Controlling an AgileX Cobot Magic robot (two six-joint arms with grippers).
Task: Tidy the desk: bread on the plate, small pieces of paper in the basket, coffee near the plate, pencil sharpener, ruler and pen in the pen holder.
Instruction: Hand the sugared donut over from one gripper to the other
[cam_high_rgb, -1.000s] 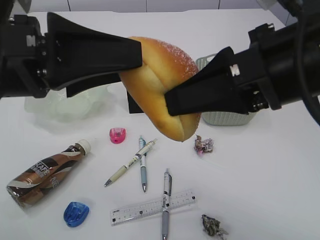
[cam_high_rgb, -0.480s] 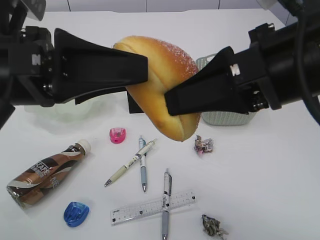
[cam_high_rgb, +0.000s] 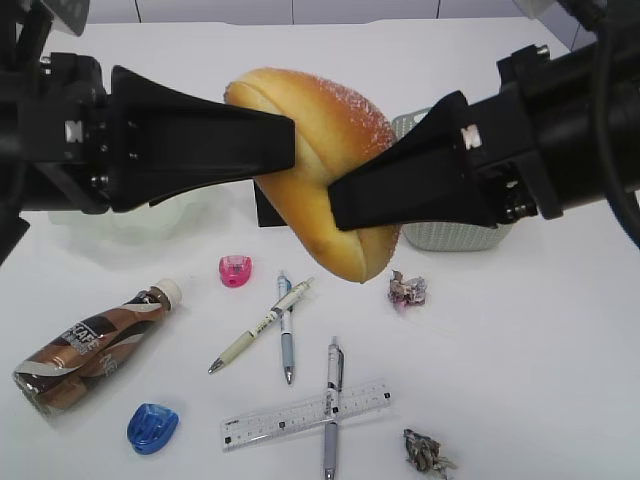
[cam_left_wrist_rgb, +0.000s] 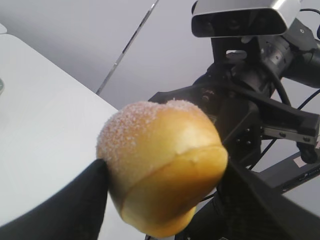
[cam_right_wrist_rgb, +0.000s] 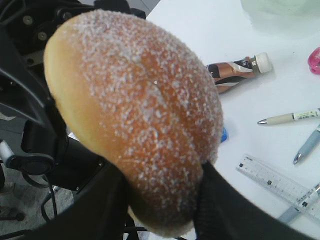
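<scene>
A sugar-dusted bread bun (cam_high_rgb: 315, 150) hangs in the air above the desk, gripped from both sides. My left gripper (cam_high_rgb: 285, 145) is shut on its left side, seen in the left wrist view (cam_left_wrist_rgb: 162, 200) with a finger on each side of the bun (cam_left_wrist_rgb: 160, 160). My right gripper (cam_high_rgb: 340, 205) is shut on its lower right, seen in the right wrist view (cam_right_wrist_rgb: 160, 200) around the bun (cam_right_wrist_rgb: 135, 115). The pale green plate (cam_high_rgb: 130, 215) lies at the back left, partly hidden by my left gripper. A coffee bottle (cam_high_rgb: 95, 345) lies on its side at the front left.
The grey basket (cam_high_rgb: 450, 238) and black pen holder (cam_high_rgb: 268, 210) stand behind the bun. On the desk lie a pink sharpener (cam_high_rgb: 235, 270), a blue sharpener (cam_high_rgb: 152, 427), a ruler (cam_high_rgb: 305, 413), three pens (cam_high_rgb: 286, 330) and two paper balls (cam_high_rgb: 408, 290), (cam_high_rgb: 428, 452).
My left gripper has moved right and slightly down onto the bun's left side, and the bun's top has shifted a little left. The right gripper has stayed put.
</scene>
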